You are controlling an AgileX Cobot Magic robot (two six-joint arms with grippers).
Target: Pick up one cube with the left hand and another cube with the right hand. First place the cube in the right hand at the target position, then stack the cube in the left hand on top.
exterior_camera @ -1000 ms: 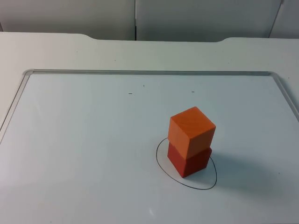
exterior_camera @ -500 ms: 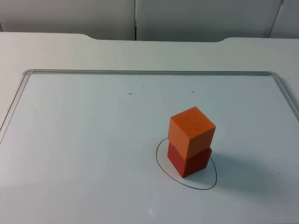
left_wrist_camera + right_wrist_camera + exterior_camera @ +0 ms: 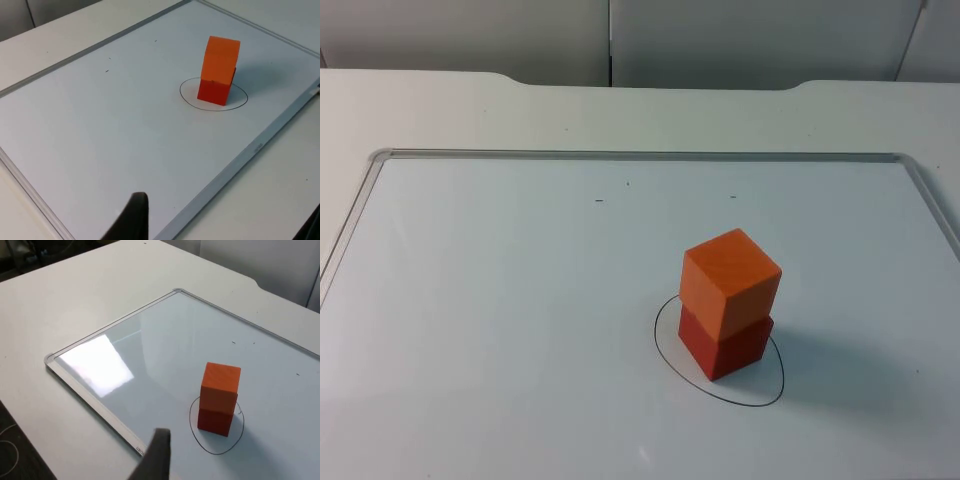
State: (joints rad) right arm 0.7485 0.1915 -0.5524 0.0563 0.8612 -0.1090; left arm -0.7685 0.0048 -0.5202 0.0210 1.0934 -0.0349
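Item: two-cube stack, on whiteboard (image 3: 470, 300) laid flat on the white table (image 3: 430, 110)

Orange cube (image 3: 731, 281): sits on top of red cube (image 3: 725, 346), turned a little off the lower cube's faces, its upper corner overhanging slightly toward the far side

Red cube: rests on the board inside the drawn oval target (image 3: 665, 350), near the oval's centre

Left gripper (image 3: 135, 220): back from the board's near edge, well apart from the stack; one fingertip visible, so whether the fingers are apart or together cannot be told; holds nothing visible

Right gripper (image 3: 157, 455): likewise withdrawn, one fingertip visible, finger state cannot be told

Status (judged): stacking looks complete, both arms waiting

Risks (judged): the twisted, slightly offset top cube has less support than a square placement; a table jolt or an arm sweeping past could tip it off or push the red cube over the oval's line
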